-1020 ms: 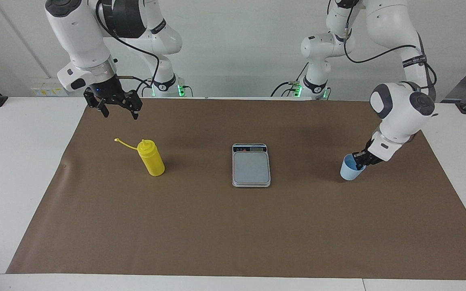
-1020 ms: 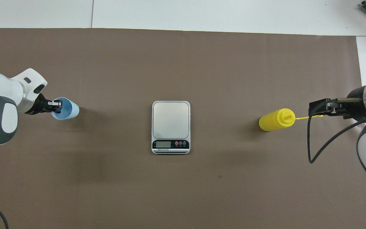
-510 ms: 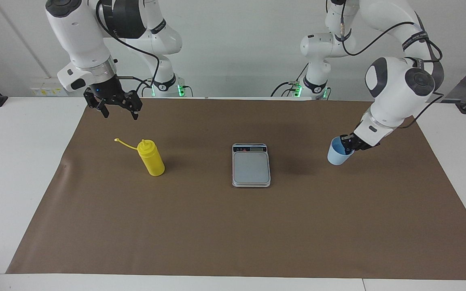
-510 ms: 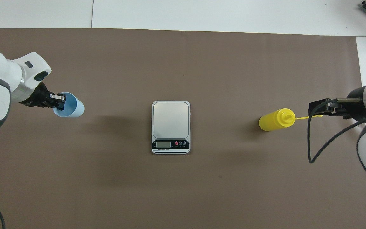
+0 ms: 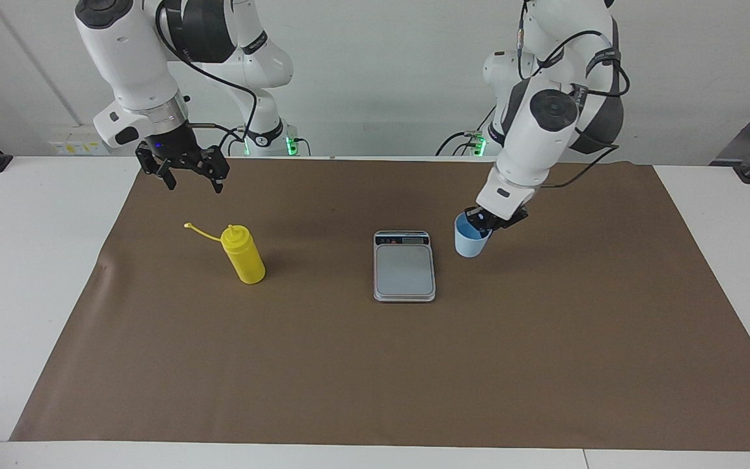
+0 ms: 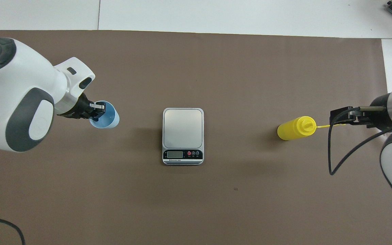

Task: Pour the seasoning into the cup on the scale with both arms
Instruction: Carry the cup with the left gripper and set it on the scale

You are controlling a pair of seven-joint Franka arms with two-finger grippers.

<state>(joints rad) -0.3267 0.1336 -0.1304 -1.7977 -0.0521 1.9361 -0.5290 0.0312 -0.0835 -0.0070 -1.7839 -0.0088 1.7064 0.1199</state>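
Light blue plastic marks the cup (image 5: 471, 242), which is held by its rim in the left claw (image 5: 481, 220), one finger inside the wall and one outside, and is carried in the air over the brown mat (image 5: 375, 365) just beside the scale (image 5: 404, 266). The cup is judged light and thin-walled, so a rim pinch should hold it, though a hard squeeze could flex it. The scale lies at the middle of the tabletop (image 5: 23, 260), its display strip toward the robots; no digits or brand can be read. The seasoning (image 5: 243, 254) stands upright toward the right arm's end, its cap strap hanging loose. It is judged soft-sided and smooth, best taken around the mid-body with moderate force so that nothing is squeezed out early. No label is seen on it. The right claw (image 5: 183, 172) waits with fingers spread and empty, above the mat near the seasoning.
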